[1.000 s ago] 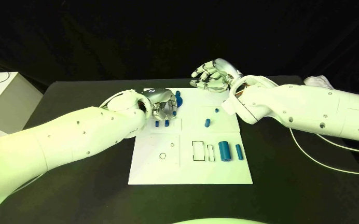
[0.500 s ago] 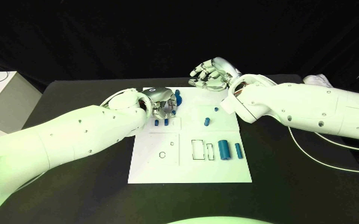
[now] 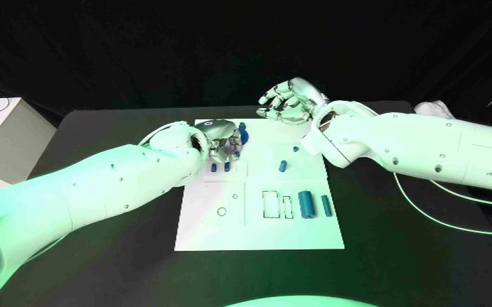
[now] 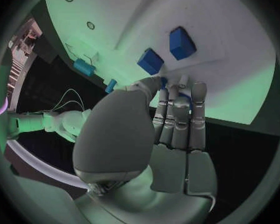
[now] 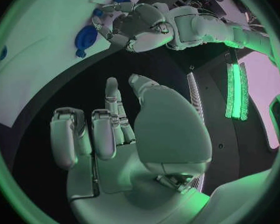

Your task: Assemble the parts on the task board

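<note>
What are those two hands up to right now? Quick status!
Left hand at the task board's far-left corner, fingers on a blue part. Right hand raised beyond the far edge, holding nothing. Other blue parts lie untouched. Nothing in the way.

A black tabletop [image 3: 113, 250] is seen under a dark cloth backdrop [image 3: 246, 30]. A white box [image 3: 18, 136] is placed off its edge at nine o'clock. A white cable [image 3: 441, 218] is laid across it at three o'clock.
</note>
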Robot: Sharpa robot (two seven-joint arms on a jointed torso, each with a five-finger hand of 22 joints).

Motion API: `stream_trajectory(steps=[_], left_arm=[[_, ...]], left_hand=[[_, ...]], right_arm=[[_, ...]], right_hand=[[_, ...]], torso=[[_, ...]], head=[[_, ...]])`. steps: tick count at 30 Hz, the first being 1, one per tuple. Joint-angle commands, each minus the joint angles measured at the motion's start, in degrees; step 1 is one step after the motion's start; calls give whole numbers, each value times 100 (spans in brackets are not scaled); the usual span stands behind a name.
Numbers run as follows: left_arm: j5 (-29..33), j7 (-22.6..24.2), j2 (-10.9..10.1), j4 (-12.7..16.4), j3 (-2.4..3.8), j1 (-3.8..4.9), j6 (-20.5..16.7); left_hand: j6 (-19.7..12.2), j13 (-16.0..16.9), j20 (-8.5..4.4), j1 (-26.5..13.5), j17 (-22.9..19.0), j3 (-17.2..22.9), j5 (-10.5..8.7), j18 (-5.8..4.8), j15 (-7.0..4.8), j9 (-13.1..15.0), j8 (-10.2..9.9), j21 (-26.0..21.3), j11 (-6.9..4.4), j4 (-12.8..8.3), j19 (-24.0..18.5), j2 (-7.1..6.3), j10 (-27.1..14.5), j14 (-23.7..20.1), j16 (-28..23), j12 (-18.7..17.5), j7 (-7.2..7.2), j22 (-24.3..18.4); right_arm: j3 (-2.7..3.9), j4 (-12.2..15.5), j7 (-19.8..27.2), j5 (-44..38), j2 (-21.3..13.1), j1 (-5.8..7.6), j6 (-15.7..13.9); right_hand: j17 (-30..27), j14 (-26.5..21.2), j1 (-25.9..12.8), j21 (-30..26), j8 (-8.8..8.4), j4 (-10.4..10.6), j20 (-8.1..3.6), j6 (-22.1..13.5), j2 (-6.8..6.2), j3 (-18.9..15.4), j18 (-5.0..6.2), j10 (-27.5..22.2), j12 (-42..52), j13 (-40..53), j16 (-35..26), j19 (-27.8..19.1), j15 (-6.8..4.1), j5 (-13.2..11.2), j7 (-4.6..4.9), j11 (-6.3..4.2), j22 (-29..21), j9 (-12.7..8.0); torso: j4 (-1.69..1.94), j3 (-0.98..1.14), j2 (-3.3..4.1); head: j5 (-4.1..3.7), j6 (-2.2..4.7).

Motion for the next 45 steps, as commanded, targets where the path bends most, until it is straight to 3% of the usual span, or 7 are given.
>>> stream_trajectory(steps=[1,7,15,29,38,42,45], left_arm=[[33,56,31,-11,2,-5,52],[43,90,45,-22,1,-14,71],[86,235,59,-20,-3,-33,-54],[164,344,62,-22,-5,-42,-306],[320,421,-86,70,11,-47,-561],[429,439,-243,228,84,-46,-536],[514,420,-441,430,221,-42,-451]], left_hand=[[30,-5,7,74,4,23,-9,-50,-4,-4,-39,29,15,-3,38,-4,34,36,36,-36,9,6],[51,-17,7,75,60,57,-14,-64,-13,-10,-53,107,0,-30,78,0,84,89,100,-43,7,94],[339,-49,-97,146,408,288,-35,-108,-135,29,-60,446,-146,-290,231,78,483,447,408,-92,-8,464],[532,-169,-143,26,417,538,-41,-140,-167,66,-182,663,-168,-549,286,92,815,567,506,-509,9,704],[677,-204,-164,-91,548,657,-34,-169,-196,109,-224,812,-191,-700,413,89,1061,736,588,-786,27,878],[701,-209,-166,-137,574,669,-33,-174,-196,118,-235,831,-192,-712,433,82,1102,766,601,-848,28,903],[713,-212,-166,-178,563,671,-34,-174,-195,124,-245,828,-191,-714,428,73,1128,772,603,-892,28,900]], right_arm=[[1,13,45,-23,5,-1,56],[1,12,38,-24,7,-1,69],[1,14,31,-24,9,0,80],[1,18,21,-29,9,0,97],[2,16,20,-33,1,0,105],[2,14,19,-35,-4,0,109],[2,11,17,-37,-15,0,110]], right_hand=[[605,356,-21,-32,21,12,10,15,-27,25,114,1,-44,-17,-19,358,14,-8,38,31,1236,9],[605,356,-21,-32,21,12,10,15,-27,25,114,1,-44,-17,-19,358,14,-8,38,31,1236,9],[599,355,-32,-37,23,15,11,18,-27,24,115,10,-50,-27,-24,356,14,-10,38,30,1235,10],[601,355,-42,-28,24,17,11,20,-25,23,113,19,-56,-37,-23,359,14,-12,37,30,1238,11],[601,355,-42,-28,24,17,11,20,-25,23,113,19,-56,-37,-23,359,14,-12,37,30,1238,11],[601,355,-42,-28,24,17,11,20,-25,23,113,19,-56,-37,-23,359,14,-12,37,30,1238,11],[601,355,-42,-28,24,17,11,20,-25,23,113,19,-56,-37,-23,359,14,-12,37,30,1238,11]], torso=[[9,0,-3],[4,-4,-3],[10,-3,-1],[6,-1,-9],[10,-5,-10],[16,-3,-14],[26,-5,-23]], head=[[-12,-8],[-17,-23],[-23,-37],[-22,-29],[-28,-7],[-33,-4],[-27,-2]])
